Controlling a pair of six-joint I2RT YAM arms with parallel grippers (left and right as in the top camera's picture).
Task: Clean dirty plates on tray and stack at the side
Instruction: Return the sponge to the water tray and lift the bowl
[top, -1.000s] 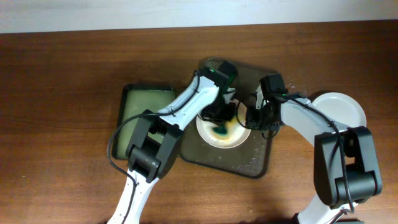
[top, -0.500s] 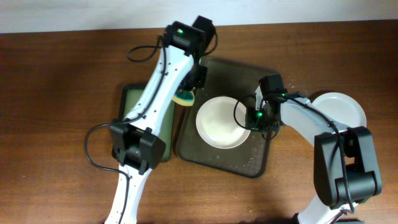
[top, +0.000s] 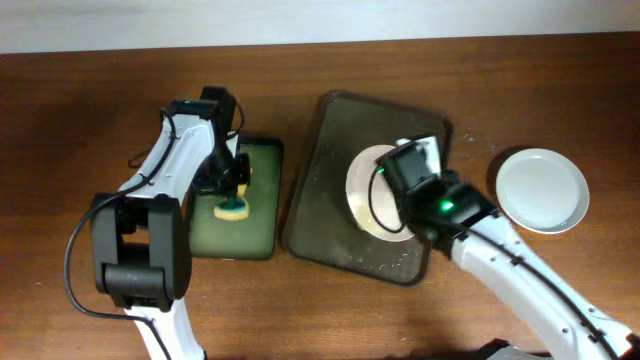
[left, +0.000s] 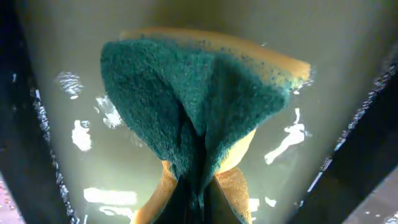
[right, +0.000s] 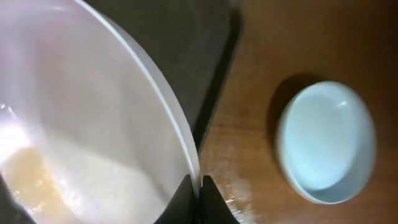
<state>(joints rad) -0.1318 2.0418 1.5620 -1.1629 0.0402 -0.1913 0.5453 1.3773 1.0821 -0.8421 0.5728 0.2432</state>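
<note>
Nearest me, the R gripper (right: 199, 190) is pinching the rim of a white plate (right: 81, 124), fingertips nearly together on the edge; a yellowish smear (right: 34, 177) shows toward the plate's middle; the plate is over the brown tray (top: 325, 215), toward its 3 o'clock side; I can't tell whether it's lifted clear of the tray floor. At 3 o'clock of that tray, out on the table (top: 80, 120), a second white plate (top: 542, 190) lies flat, apart from the tray rim; it looks clean in the wrist cam. At 9 o'clock of the brown tray, just beside it, is the green-lined tray (top: 255, 235); the L gripper (top: 230, 190) is over it, clamped on a sponge (left: 193, 106), green scourer side folded, yellow foam behind; wet glints on the lining; I can't tell whether sponge & lining touch.
</note>
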